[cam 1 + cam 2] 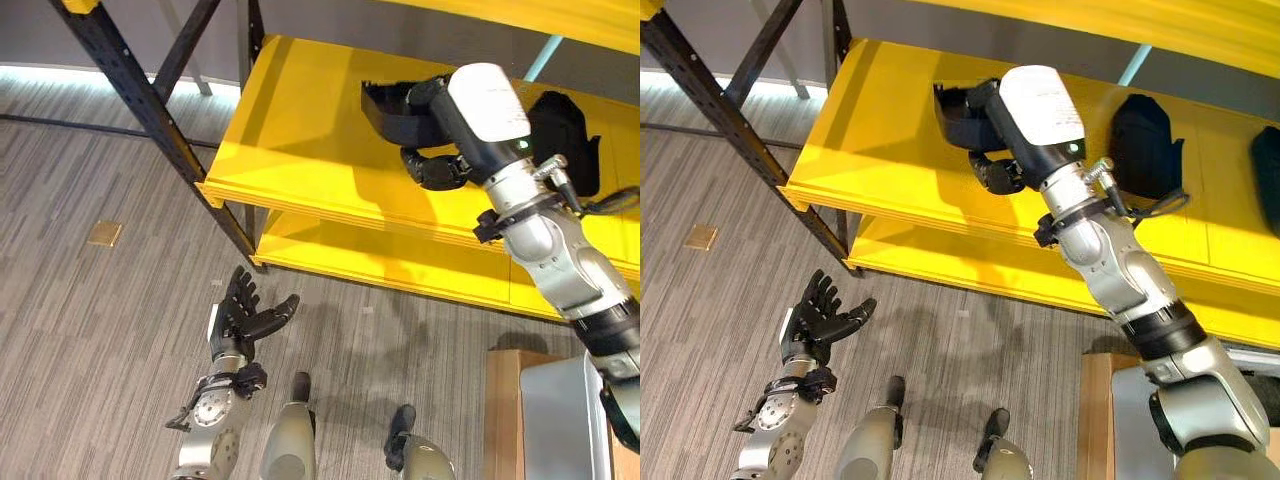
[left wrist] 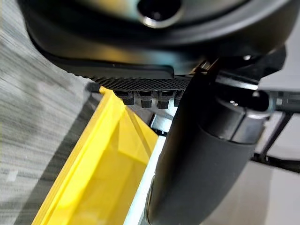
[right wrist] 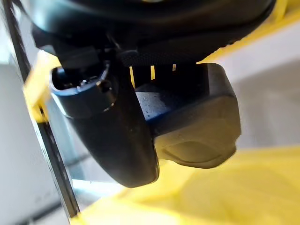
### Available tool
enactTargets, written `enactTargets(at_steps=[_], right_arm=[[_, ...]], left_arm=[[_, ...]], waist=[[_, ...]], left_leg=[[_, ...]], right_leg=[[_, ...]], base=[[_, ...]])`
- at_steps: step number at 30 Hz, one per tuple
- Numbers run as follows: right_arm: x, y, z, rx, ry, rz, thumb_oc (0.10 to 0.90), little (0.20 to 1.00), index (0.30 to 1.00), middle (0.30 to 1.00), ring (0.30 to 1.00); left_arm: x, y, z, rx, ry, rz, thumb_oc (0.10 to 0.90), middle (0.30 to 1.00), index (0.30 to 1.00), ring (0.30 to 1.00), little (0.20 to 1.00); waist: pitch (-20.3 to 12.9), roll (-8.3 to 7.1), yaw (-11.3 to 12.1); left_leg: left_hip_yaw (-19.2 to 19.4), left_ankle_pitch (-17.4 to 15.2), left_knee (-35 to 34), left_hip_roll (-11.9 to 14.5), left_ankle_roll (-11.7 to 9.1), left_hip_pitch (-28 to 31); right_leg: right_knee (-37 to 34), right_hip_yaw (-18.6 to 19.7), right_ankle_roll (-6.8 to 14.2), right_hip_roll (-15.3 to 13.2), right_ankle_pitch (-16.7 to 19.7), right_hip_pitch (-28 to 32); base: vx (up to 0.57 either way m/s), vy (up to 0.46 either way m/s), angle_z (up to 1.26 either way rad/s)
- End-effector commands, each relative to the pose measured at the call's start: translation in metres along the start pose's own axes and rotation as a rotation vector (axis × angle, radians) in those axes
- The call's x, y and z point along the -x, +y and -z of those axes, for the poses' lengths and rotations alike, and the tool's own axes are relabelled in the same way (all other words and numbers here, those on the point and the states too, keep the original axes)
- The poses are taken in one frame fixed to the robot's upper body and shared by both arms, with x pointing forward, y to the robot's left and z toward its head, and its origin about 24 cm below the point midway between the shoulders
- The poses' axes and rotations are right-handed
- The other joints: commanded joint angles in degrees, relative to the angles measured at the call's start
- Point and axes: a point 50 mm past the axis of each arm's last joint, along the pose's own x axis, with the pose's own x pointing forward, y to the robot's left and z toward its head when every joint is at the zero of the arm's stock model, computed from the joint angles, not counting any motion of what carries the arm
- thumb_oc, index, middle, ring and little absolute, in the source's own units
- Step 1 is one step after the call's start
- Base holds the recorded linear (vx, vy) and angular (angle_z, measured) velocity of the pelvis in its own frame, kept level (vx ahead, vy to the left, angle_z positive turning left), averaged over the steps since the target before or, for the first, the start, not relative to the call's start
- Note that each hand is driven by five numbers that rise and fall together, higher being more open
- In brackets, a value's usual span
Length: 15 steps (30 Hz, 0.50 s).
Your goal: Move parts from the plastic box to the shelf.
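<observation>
The right hand (image 1: 437, 165) reaches over the yellow shelf (image 1: 300, 150), fingers and thumb curled round a black part (image 3: 197, 126) at about 12 o'clock in the head views. A second black part (image 1: 560, 135) lies on the shelf at 2 o'clock. The left hand (image 1: 245, 315) hangs over the floor (image 1: 90, 320) at 7 o'clock, fingers spread wide, holding nothing.

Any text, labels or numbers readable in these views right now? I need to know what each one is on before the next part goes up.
None can be read.
White cover on the right arm: faint marks, too blurred to read.
Black part in the right hand, over the yellow shelf: no print visible.
Second black part lying on the shelf: no label visible.
Left hand, low over the floor: no markings.
</observation>
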Motion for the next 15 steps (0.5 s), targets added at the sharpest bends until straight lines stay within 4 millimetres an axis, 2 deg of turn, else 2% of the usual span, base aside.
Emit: enactTargets(at_steps=[1,8,15], right_arm=[[-0.035,-0.071,-0.018,-0.031,-0.071,0.272,0.4,0.3,0.3,0.3,0.3],[-0.056,-0.064,0.004,-0.031,0.068,0.224,0.4,0.3,0.3,0.3,0.3],[-0.058,-0.053,0.027,-0.015,0.204,0.184,0.4,0.3,0.3,0.3,0.3]], left_arm=[[-0.001,-0.013,-0.049,-0.006,-0.234,0.159,0.9,1.0,1.0,1.0,1.0],[-0.004,-0.02,-0.054,0.026,-0.249,0.196,0.9,1.0,1.0,1.0,1.0],[-0.007,-0.026,-0.058,0.038,-0.266,0.213,0.9,1.0,1.0,1.0,1.0]], waist=[[-3.22,-2.54,1.89],[-0.61,-0.81,4.25],[0.54,0.58,5.44]], left_leg=[[-0.28,2.21,2.54,3.12,-1.8,-6.95],[-2.56,3.09,2.77,1.67,-1.83,-9.64],[-3.34,3.47,3.09,0.93,-1.69,-11.21]], right_leg=[[-3.84,-0.69,2.02,-5.18,-1.92,11.42],[-1.97,-3.13,1.68,-5.45,-2.8,10.3],[-0.46,-3.81,1.38,-5.68,-3.76,9.02]], base=[[-0.02,-0.034,0.35],[-0.02,-0.011,0.27],[0.0,0.008,0.08]])
